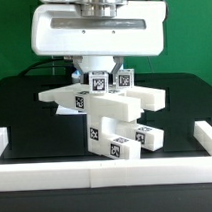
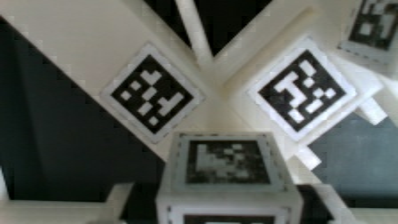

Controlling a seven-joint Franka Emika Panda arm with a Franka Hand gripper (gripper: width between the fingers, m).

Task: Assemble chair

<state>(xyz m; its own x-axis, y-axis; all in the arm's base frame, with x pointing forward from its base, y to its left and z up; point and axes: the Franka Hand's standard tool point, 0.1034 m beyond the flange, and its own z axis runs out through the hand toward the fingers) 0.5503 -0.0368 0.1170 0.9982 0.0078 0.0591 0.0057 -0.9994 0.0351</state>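
The arm stands over the middle of the black table (image 1: pixel 24 103), its white housing filling the upper part of the exterior view. The gripper (image 1: pixel 111 78) points down into the top of the chair (image 1: pixel 106 112), a stack of chunky white tagged blocks sitting on the table near the front rail (image 1: pixel 107 172). The fingers (image 1: pixel 96 69) are drawn close together and pinch a small tagged block (image 1: pixel 122 80) at the top of the stack; a second tagged face (image 1: pixel 97 81) sits just beside it, toward the exterior view's right. Below them a long flat piece (image 1: pixel 69 96) runs out toward the exterior view's left, and another slab (image 1: pixel 134 101) runs toward the right, both tilted slightly. A tagged upright block (image 1: pixel 95 132) carries the stack, with two smaller tagged pieces (image 1: pixel 124 145) lying against its base toward the exterior view's right. A short rail (image 1: pixel 1 140) lies at the exterior view's left edge and a matching one (image 1: pixel 207 136) at the right. In the wrist view, two tagged faces (image 2: pixel 157 92) and (image 2: pixel 306 90) slant away from each other in a V, with the dark gap between the white pieces above them, and a blurred tagged block top (image 2: pixel 228 160) lies directly beneath. Exact contact between pads and block cannot be confirmed from that view.
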